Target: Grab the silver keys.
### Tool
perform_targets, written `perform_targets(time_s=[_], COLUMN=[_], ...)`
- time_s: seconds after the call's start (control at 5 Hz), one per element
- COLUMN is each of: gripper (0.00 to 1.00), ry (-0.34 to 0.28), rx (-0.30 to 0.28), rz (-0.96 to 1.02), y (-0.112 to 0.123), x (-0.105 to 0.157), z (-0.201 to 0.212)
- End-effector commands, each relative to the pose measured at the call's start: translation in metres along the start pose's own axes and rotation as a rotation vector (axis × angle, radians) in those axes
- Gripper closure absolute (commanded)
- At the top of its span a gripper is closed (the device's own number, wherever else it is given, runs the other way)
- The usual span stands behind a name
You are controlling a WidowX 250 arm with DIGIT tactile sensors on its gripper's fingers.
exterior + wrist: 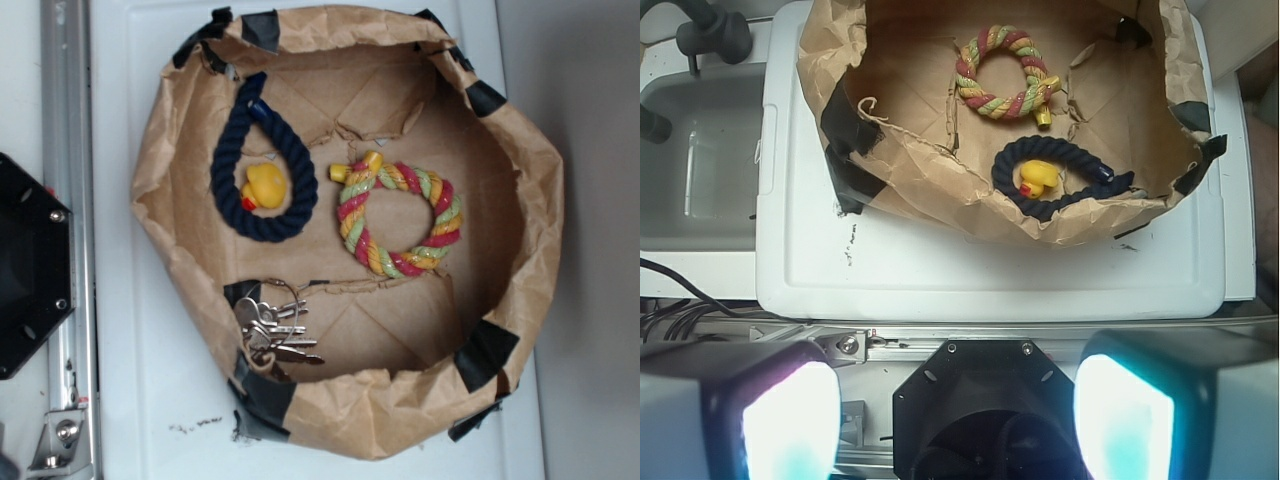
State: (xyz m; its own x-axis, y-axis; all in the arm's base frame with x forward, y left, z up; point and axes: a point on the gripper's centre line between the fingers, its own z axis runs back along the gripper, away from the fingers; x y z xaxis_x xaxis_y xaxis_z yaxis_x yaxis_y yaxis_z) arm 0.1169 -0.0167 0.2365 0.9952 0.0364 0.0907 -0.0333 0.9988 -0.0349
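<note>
Keys (pixel 272 330): a small silver bunch on a thin wire ring, lying on the floor of the paper bin at its lower-left corner in the exterior view, beside a strip of black tape. The bin wall hides them from the wrist view.

Tray (pixel 150 400): a white plastic surface bearing the bin, with a grey basin (pixel 700 160) beside it in the wrist view.

Bin (pixel 520 240): brown paper, walls crumpled and rolled down, patched with black tape at several corners. It holds the keys, coloured ring, navy loop and duck.

Base (pixel 30 265): a black robot mount on a metal rail, at the left edge of the exterior view, well apart from the bin's contents.

Gripper (pixel 960 420): two pale, glowing fingers (pixel 790 420) at the bottom of the wrist view, spread wide with nothing between them, well back from the bin.

Coloured ring (pixel 400 215): twisted rope in red, yellow and green, flat on the bin floor, right of centre.

Navy loop (pixel 258 165): dark rope in a teardrop shape, left of the coloured ring.

Duck (pixel 265 187): a yellow rubber toy, lying inside the navy loop.
</note>
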Motion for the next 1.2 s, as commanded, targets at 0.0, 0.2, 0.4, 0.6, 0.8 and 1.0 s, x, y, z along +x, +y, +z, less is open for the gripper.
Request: perform_targets(time_s=[0.0, 0.2, 0.4, 0.6, 0.8, 1.0], gripper=[0.00, 0.00, 0.00, 0.00, 0.00, 0.00], ry=[0.000, -0.007, -0.026, -0.017, -0.032, -0.044], rx=[0.000, 0.006, 0.035, 0.090, 0.100, 0.088], rz=[0.000, 0.099, 0.250, 0.423, 0.560, 0.739], y=[0.000, 0.003, 0.013, 0.028, 0.028, 0.027], x=[0.000, 0.026, 0.051, 0.062, 0.077, 0.099], z=[0.000, 0.000, -0.008, -0.022, -0.032, -0.045])
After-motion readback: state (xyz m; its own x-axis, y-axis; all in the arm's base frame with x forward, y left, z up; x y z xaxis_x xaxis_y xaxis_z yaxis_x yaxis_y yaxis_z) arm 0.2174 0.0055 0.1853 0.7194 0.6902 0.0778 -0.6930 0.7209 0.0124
